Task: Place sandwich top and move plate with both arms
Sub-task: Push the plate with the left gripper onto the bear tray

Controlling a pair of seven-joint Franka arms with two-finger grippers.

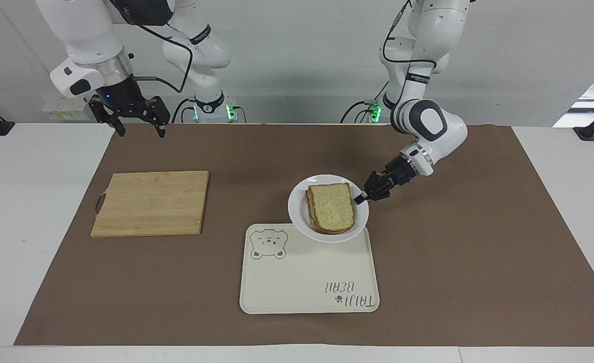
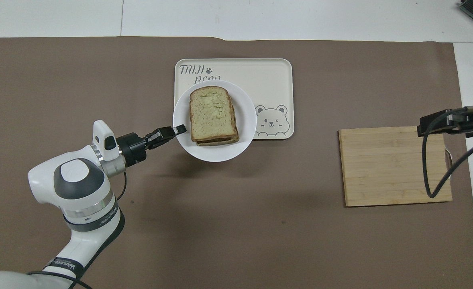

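The small round white plate (image 1: 299, 212) (image 2: 246, 120) is held in the air over the robot-side edge of the cream bear tray (image 1: 302, 282) (image 2: 276, 80). On it lies the sandwich, with the pale speckled sandwich top (image 1: 331, 206) (image 2: 213, 112) uppermost. My left gripper (image 1: 363, 197) (image 2: 179, 130) is shut on the plate's rim, at the side toward the left arm's end of the table. My right gripper (image 1: 136, 126) is open and empty, raised at the right arm's end of the table, near the cutting board; the right arm waits.
A bamboo cutting board (image 1: 151, 202) (image 2: 395, 165) lies toward the right arm's end of the table. A brown mat (image 1: 478, 227) covers the table. The right arm's black cable and wrist (image 2: 449, 122) hang over the board's end in the overhead view.
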